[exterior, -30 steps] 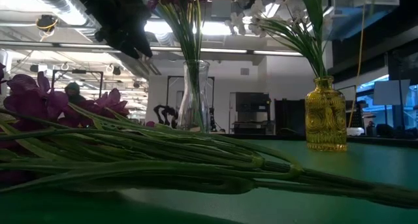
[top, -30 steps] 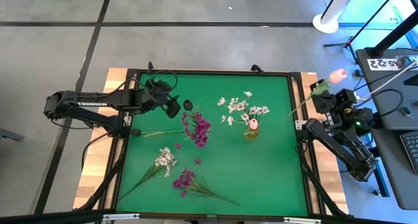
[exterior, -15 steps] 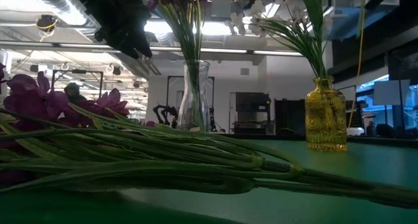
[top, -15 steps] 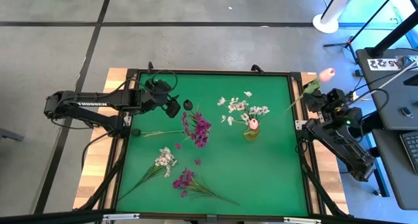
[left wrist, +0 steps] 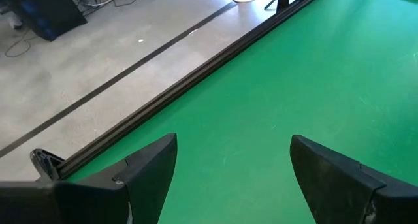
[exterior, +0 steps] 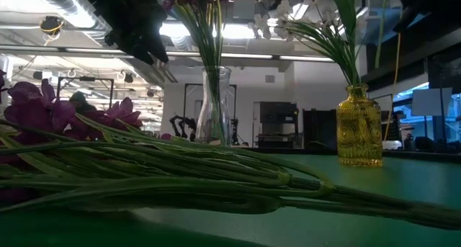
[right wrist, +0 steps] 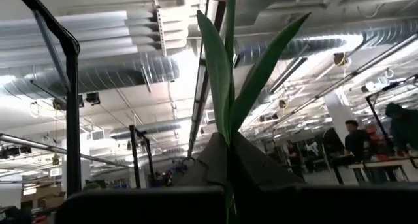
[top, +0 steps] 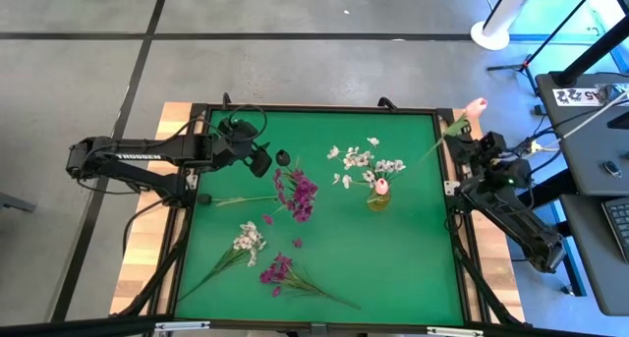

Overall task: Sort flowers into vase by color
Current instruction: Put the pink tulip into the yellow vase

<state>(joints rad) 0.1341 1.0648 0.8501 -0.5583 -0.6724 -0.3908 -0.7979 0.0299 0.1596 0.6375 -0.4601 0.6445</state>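
My right gripper (top: 468, 143) is at the table's right edge, shut on a pink tulip (top: 476, 105) with green leaves (right wrist: 225, 87). My left gripper (top: 259, 160) hovers open over the far left of the green table (left wrist: 274, 74), next to a dark bud (top: 283, 157). A clear vase (exterior: 215, 106) holds magenta sprays (top: 298, 192). A yellow vase (exterior: 359, 126) holds white blossoms (top: 360, 162) and a pink bud (top: 381, 186). One white spray (top: 249, 241) and one magenta spray (top: 280, 271) lie flat on the table. My right gripper pinches the tulip's thin stem (right wrist: 228, 149) between its two fingers, just below the leaves. The fingers lie across the stem. The tulip is lifted clear and tilted: its bud points past the far right corner, and its stem's free end (top: 425, 160) hangs over the table.
A bare green stem (top: 241, 199) lies on the table left of the clear vase. The raised black frame (top: 447, 170) rims the table. Open green surface lies between the yellow vase and the near right corner. Desks and cables stand beyond the right edge.
My right gripper has carried the tulip from beyond the table's right edge toward the table, leftward and slightly toward the far edge. The bud and stem moved with it; the stem's free end now reaches over the green surface. The left arm has kept still.
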